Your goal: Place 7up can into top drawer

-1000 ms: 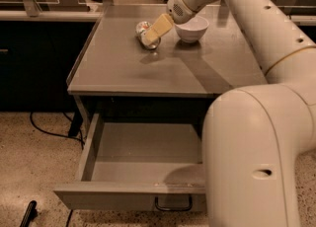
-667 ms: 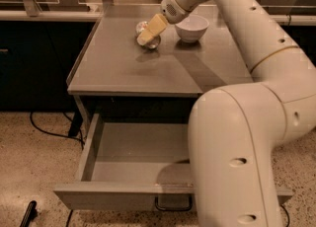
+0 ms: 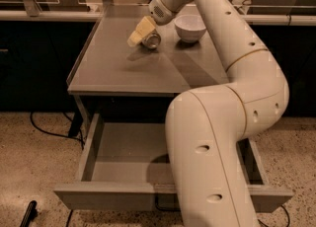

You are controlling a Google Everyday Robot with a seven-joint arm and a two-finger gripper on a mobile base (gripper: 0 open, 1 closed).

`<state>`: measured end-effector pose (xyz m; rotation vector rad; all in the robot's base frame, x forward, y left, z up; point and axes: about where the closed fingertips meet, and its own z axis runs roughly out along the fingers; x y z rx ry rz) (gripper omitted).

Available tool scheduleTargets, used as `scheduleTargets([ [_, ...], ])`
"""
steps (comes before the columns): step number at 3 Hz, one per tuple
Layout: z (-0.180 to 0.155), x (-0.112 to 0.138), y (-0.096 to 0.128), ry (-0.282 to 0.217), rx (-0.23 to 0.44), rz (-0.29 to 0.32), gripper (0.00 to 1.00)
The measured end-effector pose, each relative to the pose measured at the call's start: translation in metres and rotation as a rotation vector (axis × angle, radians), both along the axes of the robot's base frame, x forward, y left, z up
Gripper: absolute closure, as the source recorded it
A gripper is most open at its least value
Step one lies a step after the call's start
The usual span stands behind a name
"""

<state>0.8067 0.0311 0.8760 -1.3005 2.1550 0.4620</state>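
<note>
The 7up can is tilted, its silver end facing me, lying on the grey tabletop at the back, left of the white bowl. My gripper reaches down from the upper arm and is open beside the can, its pale fingers along the can's side. A shadow lies on the tabletop under it. The top drawer is pulled open below the tabletop; its inside shows bare on the left. My arm hides its right half and handle.
My large white arm links stand in front of the drawer's right half. Glass panels and railings run behind the table. A dark cable lies on the speckled floor at the left, and a dark object at the bottom left.
The can has stayed put, and the gripper has moved left over the tabletop. My arm's lower links have swung left, covering more of the open drawer.
</note>
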Motion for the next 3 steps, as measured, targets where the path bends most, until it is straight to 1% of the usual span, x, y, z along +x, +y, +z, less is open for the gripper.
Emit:
scheduleTargets([
  [1,-0.021,0.005,0.005,0.040,-0.023,-0.008,0.00],
  [2,-0.041,0.009,0.004,0.077,-0.045,-0.026,0.00],
  [3,-0.042,0.010,0.004,0.077,-0.046,-0.026,0.19],
])
